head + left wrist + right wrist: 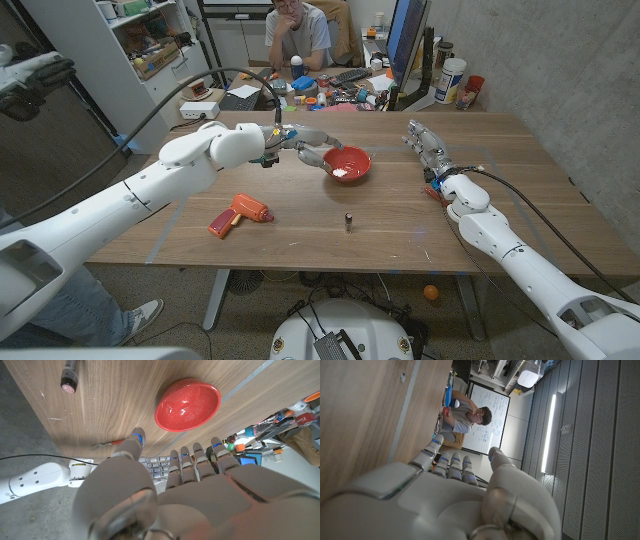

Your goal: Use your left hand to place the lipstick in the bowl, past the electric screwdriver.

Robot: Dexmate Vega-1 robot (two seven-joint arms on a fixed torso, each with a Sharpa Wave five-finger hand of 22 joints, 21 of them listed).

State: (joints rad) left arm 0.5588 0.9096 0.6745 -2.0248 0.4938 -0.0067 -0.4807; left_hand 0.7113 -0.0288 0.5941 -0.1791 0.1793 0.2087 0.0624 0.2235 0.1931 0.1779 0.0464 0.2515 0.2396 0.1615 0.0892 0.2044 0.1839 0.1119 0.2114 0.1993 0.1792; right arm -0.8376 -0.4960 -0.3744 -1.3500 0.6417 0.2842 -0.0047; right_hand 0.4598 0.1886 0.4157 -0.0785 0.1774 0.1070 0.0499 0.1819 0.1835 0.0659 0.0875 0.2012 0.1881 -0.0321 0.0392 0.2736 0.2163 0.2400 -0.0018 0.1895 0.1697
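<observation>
Left robot hand spread open, empty, beside the bowl — lipstick stands apart.

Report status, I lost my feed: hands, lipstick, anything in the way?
Left hand open by the bowl, holding nothing. Right hand open, idle. Lipstick upright on the table, not in bowl. Screwdriver off to the side, path clear.

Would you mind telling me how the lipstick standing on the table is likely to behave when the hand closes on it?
The lipstick stands upright, slim and tall on a narrow base, so a sideways nudge would probably tip it. Its round body would then likely roll. It looks smooth and may slip in a loose pinch.
</observation>
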